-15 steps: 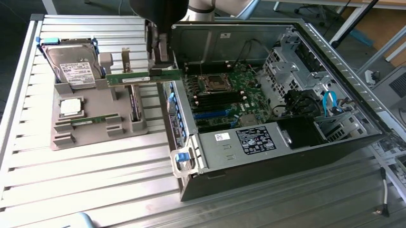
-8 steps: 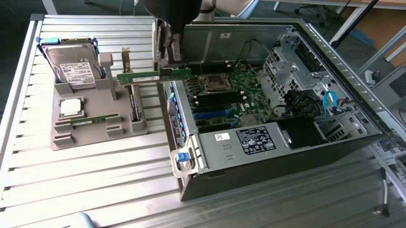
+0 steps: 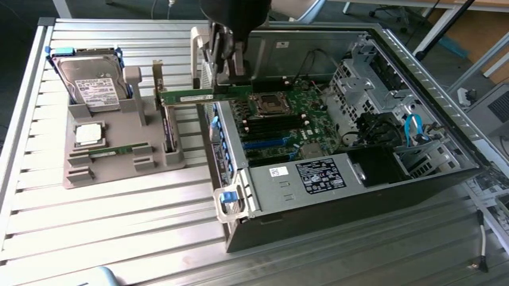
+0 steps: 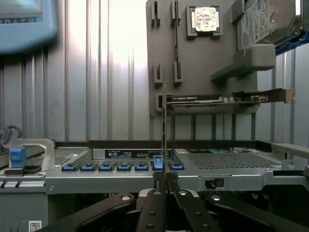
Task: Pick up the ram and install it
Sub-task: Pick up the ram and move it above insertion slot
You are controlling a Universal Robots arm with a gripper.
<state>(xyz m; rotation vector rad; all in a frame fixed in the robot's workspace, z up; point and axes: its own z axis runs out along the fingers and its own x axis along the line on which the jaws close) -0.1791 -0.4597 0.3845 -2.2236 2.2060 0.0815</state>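
Note:
My gripper (image 3: 226,83) is shut on one ram (image 3: 189,95), a thin green stick held level in the air over the left wall of the open computer case (image 3: 238,179). In the wrist view this ram (image 4: 164,125) appears edge-on, rising from between the two fingertips of the gripper (image 4: 164,182). It hangs above the motherboard's edge, a little short of the black memory slots (image 3: 275,122). A second ram (image 3: 118,149) lies in its slot on the grey holder (image 3: 119,173); the wrist view has this second ram (image 4: 175,34) on the holder too.
The grey holder also carries a hard drive (image 3: 92,80), a square silver processor (image 3: 89,134) and an upright dark expansion card (image 3: 167,128). The case stands at the exterior view's right with cables, drive bays and a blue handle latch (image 3: 229,196). Everything rests on a ribbed metal table (image 3: 119,226).

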